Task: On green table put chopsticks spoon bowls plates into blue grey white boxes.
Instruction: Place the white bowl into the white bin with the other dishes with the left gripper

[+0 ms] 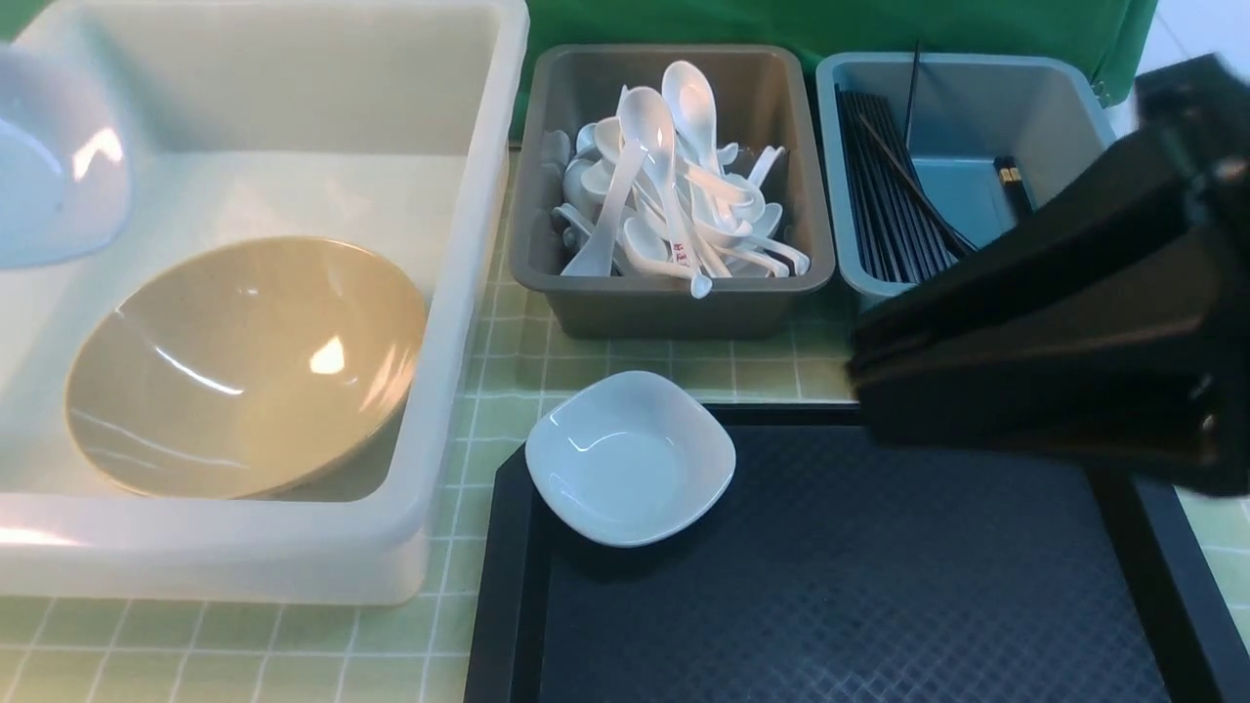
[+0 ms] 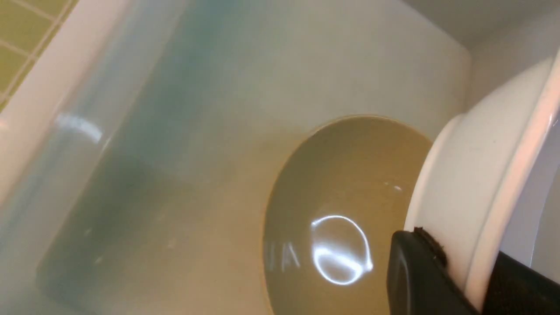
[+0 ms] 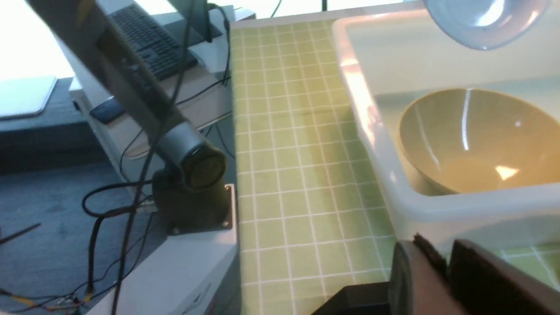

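Note:
My left gripper [image 2: 472,271] is shut on the rim of a small white plate [image 2: 477,175]. It holds the plate tilted above the white tub [image 1: 469,244], near its far left side [image 1: 59,166]. The tan bowl [image 1: 244,366] lies in the tub. A second white plate [image 1: 630,459] sits on the far-left corner of the black tray. My right gripper [image 1: 857,376] is partly open and empty above the tray, in front of the blue box [image 1: 1064,107]. Black chopsticks [image 1: 894,195] lie in that box. The grey box [image 1: 674,303] holds white spoons, among them the red-marked spoon [image 1: 681,256].
The black textured tray [image 1: 830,586] lies at the near right on the green checked table [image 1: 488,391]. In the right wrist view the left arm's base [image 3: 188,175] stands at the table's edge, with a desk and keyboard [image 3: 148,43] beyond.

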